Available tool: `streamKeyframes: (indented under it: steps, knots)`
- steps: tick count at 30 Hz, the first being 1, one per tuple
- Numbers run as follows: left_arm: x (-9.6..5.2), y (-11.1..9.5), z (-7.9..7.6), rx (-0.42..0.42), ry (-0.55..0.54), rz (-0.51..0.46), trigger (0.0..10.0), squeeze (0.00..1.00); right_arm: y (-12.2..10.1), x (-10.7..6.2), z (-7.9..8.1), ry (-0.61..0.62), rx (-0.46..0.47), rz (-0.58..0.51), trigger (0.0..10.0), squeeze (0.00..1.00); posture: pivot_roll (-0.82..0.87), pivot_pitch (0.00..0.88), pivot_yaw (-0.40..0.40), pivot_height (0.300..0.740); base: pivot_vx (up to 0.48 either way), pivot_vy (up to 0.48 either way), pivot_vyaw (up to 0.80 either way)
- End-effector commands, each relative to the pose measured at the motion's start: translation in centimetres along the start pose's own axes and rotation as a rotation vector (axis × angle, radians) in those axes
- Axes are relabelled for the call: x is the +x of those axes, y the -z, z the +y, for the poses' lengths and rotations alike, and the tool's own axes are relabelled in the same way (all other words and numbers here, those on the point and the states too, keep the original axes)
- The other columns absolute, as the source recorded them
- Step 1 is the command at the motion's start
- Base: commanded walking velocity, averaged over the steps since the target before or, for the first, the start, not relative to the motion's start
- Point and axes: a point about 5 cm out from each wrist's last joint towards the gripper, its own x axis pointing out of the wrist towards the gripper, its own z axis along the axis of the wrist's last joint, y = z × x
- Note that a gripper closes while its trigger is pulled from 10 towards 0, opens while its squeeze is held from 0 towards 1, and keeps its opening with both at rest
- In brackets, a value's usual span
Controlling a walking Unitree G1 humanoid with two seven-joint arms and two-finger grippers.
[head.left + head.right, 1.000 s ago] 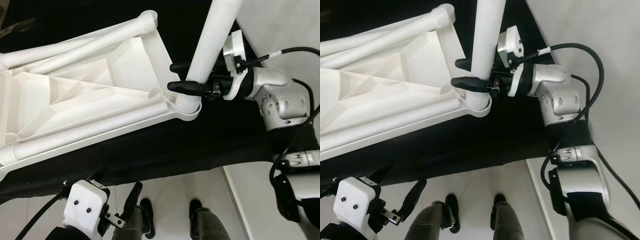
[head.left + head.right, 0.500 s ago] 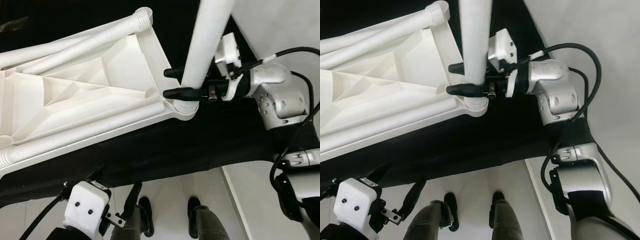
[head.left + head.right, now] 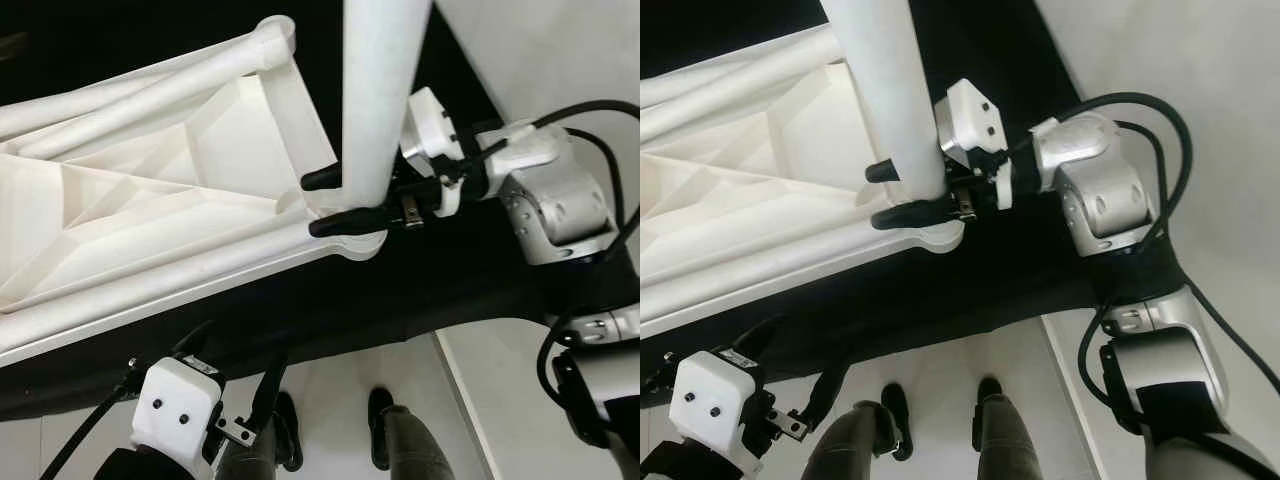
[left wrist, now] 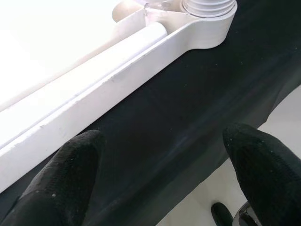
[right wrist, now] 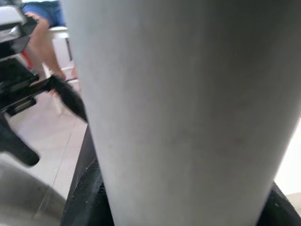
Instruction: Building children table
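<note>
The white children's table top (image 3: 150,230) lay upside down on a black cloth (image 3: 400,300), ribbed underside up, w/ other loose legs (image 3: 150,90) lying along its far edge. The right gripper (image 3: 335,205) was clenched round the lower end of a white table leg (image 3: 380,90), one black finger on each side of the tube, holding it upright over the near corner socket (image 3: 930,238) of the top. The leg's foot sat at or in that socket; whether the threads had caught I couldn't tell, since the fingers hid the joint.

The left gripper (image 4: 160,174) hung low near the front edge of the cloth, fingers spread & holding nothing. In its wrist view the socket corner (image 4: 207,19) w/ a threaded collar showed well ahead of it, long rim of the top running across.

A person's legs & dark shoes (image 3: 285,440) stood on the pale floor (image 3: 330,400) just beyond the cloth.

Risks, as I judged them: the leg looked slightly tilted vs the socket, so pressing or turning could cross-thread or jam it. The top wasn't braced by the left arm, so a sideways push could slide it on the cloth. Smooth round tube in a two-finger pinch – could slip or spin in the grasp instead of screwing in. If let go before seated, the tall leg would likely topple
</note>
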Motion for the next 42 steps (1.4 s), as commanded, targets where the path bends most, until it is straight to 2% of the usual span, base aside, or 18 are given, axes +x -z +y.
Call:
streamKeyframes:
  steps: [1, 3, 6, 7, 13, 15, 16, 18, 20, 22, 23, 26, 35, 36, 37, 38, 40, 42]
  knots:
    - [-0.2, 0.6, -0.2, -0.008, -0.006, 0.034, 10.0, 0.0, 3.4, 1.2, 0.9, -0.02, 0.159, 0.07, 10.0, 0.0, 0.03, 0.509, 0.061, 0.74, 0.0, 0.0, 0.0]
    - [-0.2, 0.6, -0.2, -0.007, -0.007, 0.033, 10.0, 0.0, 3.7, 1.3, 0.9, 0.003, 0.186, 0.066, 10.0, 0.0, 0.03, 0.509, 0.061, 0.74, 0.0, 0.0, 0.0]
    - [-0.2, 0.6, -0.2, -0.006, -0.011, 0.032, 10.0, 0.0, 5.7, 1.2, 0.7, 0.232, 0.298, 0.07, 10.0, 0.0, 0.02, 0.51, 0.056, 0.74, 0.0, 0.0, 0.0]
    - [-0.2, 0.6, -0.2, -0.006, -0.011, 0.032, 10.0, 0.0, 5.7, 1.2, 0.7, 0.232, 0.298, 0.07, 10.0, 0.0, 0.02, 0.51, 0.056, 0.74, 0.0, 0.0, 0.0]
    - [-0.2, 0.6, -0.1, -0.003, -0.014, 0.031, 10.0, 0.0, 7.7, 1.1, 2.3, 0.433, 0.391, 0.109, 10.0, 0.0, 0.02, 0.515, 0.059, 0.74, 0.0, 0.0, 0.0]
    - [-0.2, 0.6, -0.1, 0.0, -0.014, 0.032, 10.0, 0.0, 8.4, 1.5, 3.6, 0.646, 0.432, 0.161, 10.0, 0.0, 0.02, 0.514, 0.055, 0.74, 0.0, 0.0, 0.0]
    - [-0.2, 0.6, -0.1, 0.0, -0.014, 0.032, 10.0, 0.0, 8.4, 1.5, 3.6, 0.646, 0.432, 0.161, 10.0, 0.0, 0.02, 0.514, 0.055, 0.74, 0.0, 0.0, 0.0]
    - [-0.2, 0.7, 0.0, 0.004, -0.014, 0.034, 10.0, 0.0, 10.0, 2.2, 7.0, 0.953, 0.528, 0.347, 10.0, 0.0, 0.02, 0.51, 0.059, 0.74, 0.0, 0.0, 0.0]
    - [-0.2, 0.7, 0.0, 0.004, -0.014, 0.034, 10.0, 0.0, 10.0, 2.2, 7.0, 0.953, 0.528, 0.347, 10.0, 0.0, 0.02, 0.51, 0.059, 0.74, 0.0, 0.0, 0.0]
    - [-0.2, 0.8, 0.1, 0.008, -0.015, 0.034, 10.0, 0.0, 10.4, 3.2, 8.6, 1.061, 0.628, 0.371, 10.0, 0.0, 0.02, 0.51, 0.061, 0.74, 0.0, 0.0, 0.0]
    - [-0.2, 0.8, 0.1, 0.008, -0.015, 0.034, 10.0, 0.0, 10.4, 3.2, 8.6, 1.061, 0.628, 0.371, 10.0, 0.0, 0.02, 0.51, 0.061, 0.74, 0.0, 0.0, 0.0]
    - [0.0, 1.0, 0.1, 0.015, -0.014, 0.037, 10.0, 0.0, 9.7, 3.6, 7.1, 1.128, 0.605, 0.317, 10.0, 0.0, 0.02, 0.494, 0.07, 0.74, 0.0, 0.0, 0.0]
    - [0.3, 1.3, 0.2, 0.02, -0.019, 0.033, 10.0, 0.0, 9.0, 3.9, 6.4, 1.147, 0.585, 0.306, 10.0, 0.0, 0.01, 0.466, 0.067, 0.74, 0.0, 0.0, 0.0]
    - [0.4, 1.3, 0.3, 0.022, -0.02, 0.032, 10.0, 0.0, 8.4, 4.0, 6.1, 1.135, 0.58, 0.254, 10.0, 1.0, 0.01, 0.465, 0.067, 0.74, 0.0, 0.0, 0.0]
    - [0.4, 1.3, 0.3, 0.022, -0.02, 0.032, 10.0, 0.0, 8.4, 4.0, 6.1, 1.135, 0.58, 0.254, 10.0, 1.0, 0.01, 0.465, 0.067, 0.74, 0.0, 0.0, 0.0]
    - [0.5, 1.3, 0.3, 0.025, -0.022, 0.03, 10.0, 0.0, 7.0, 4.2, 5.4, 1.081, 0.582, 0.097, 10.0, 1.0, 0.01, 0.464, 0.066, 0.74, 0.0, 0.0, 0.0]
    - [0.5, 1.3, 0.3, 0.025, -0.022, 0.03, 10.0, 0.0, 7.0, 4.2, 5.4, 1.081, 0.582, 0.097, 10.0, 1.0, 0.01, 0.464, 0.066, 0.74, 0.0, 0.0, 0.0]
    - [0.6, 1.4, 0.3, 0.026, -0.023, 0.029, 10.0, 0.0, 4.9, 4.0, 4.3, 0.949, 0.498, -0.047, 10.0, 1.0, 0.01, 0.46, 0.066, 0.74, 0.0, 0.0, 0.0]
